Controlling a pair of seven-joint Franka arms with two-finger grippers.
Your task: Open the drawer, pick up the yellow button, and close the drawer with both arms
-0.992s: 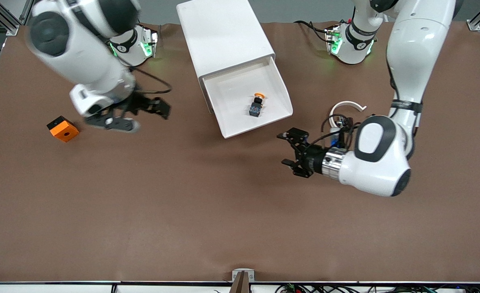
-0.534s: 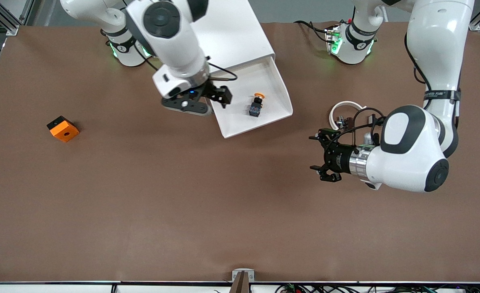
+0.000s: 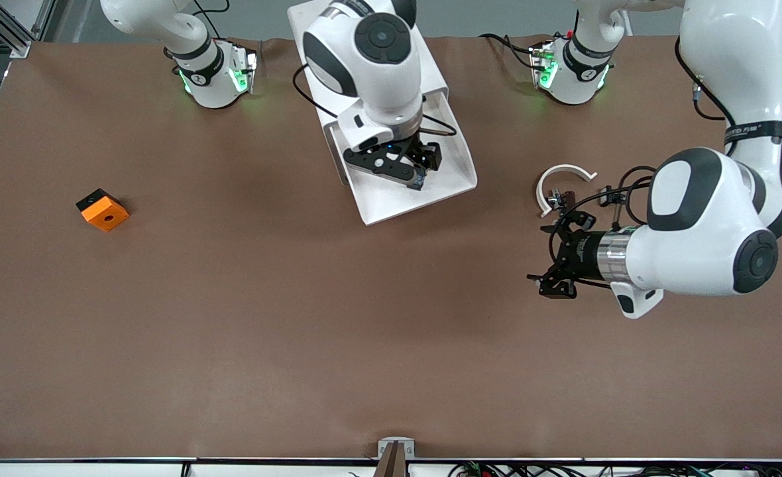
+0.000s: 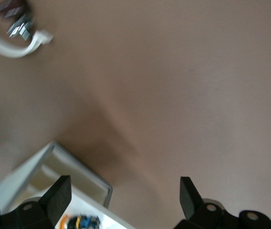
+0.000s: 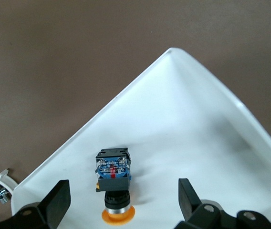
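Front view: I see the right gripper (image 3: 412, 161) over the open drawer (image 3: 454, 179) at upper centre of the frame; half a second ago it hung at the drawer's edge nearer the right arm's end. Its fingers are spread wide and hold nothing. The button (image 3: 419, 179) lies in the drawer, mostly hidden under the gripper. The left gripper (image 3: 558, 255), at centre right, fingers wide apart and empty, has drawn back toward the left arm's end, near the white curved piece (image 3: 563, 175). The orange block (image 3: 102, 209) at centre left has not moved.

Left wrist view: I see bare table (image 4: 188, 86), the curved piece (image 4: 11, 45) at upper left, and a drawer corner (image 4: 90, 177) at lower left.

Right wrist view: the button (image 5: 113, 183) lies on the drawer floor (image 5: 183, 143), lower centre, between the spread fingertips (image 5: 57, 198).
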